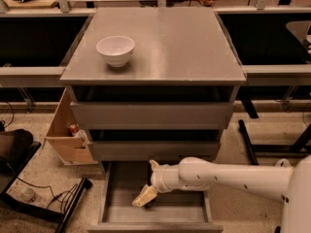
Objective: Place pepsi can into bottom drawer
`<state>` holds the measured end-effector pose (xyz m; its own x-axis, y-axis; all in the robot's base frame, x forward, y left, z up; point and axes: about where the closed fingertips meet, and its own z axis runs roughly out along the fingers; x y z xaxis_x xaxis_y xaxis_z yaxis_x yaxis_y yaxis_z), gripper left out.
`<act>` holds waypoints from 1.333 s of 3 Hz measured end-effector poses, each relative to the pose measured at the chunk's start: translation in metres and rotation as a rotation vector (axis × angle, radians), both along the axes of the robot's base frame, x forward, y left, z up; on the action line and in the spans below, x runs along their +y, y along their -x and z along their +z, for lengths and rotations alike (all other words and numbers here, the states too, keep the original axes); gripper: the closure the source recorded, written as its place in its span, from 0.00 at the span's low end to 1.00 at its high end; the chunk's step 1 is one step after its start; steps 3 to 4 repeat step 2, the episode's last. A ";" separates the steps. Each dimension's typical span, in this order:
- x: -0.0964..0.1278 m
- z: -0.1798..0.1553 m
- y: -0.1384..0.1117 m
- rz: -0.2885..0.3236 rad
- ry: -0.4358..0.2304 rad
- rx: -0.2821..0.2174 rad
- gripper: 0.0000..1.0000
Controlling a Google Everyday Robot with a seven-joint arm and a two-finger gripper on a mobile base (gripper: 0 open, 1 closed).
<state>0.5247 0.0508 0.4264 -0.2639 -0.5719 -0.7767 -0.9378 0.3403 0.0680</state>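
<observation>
The bottom drawer [177,210] of the grey cabinet [170,47] stands pulled out, and the arm reaches into it from the right. The gripper [148,181] hangs over the left-middle part of the drawer floor w/ its two fingers spread wide apart, i.e. released; we see nothing between them. Just under the lower finger there is a small dark shape on the drawer floor. We take it for the can [152,203], but it is mostly hidden, so we cannot tell if it lies or stands. In our judgement the main step is approx. done, since the can is inside the drawer. What is left, as far as we see, is to draw the arm out w/o knocking the can. The white bowl [115,50] sits on the cabinet top, not involved.
</observation>
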 end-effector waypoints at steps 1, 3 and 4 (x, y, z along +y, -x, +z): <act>0.030 0.018 0.034 0.009 0.109 0.073 0.00; 0.037 0.042 0.052 -0.060 0.200 0.095 0.00; 0.037 0.042 0.052 -0.060 0.200 0.095 0.00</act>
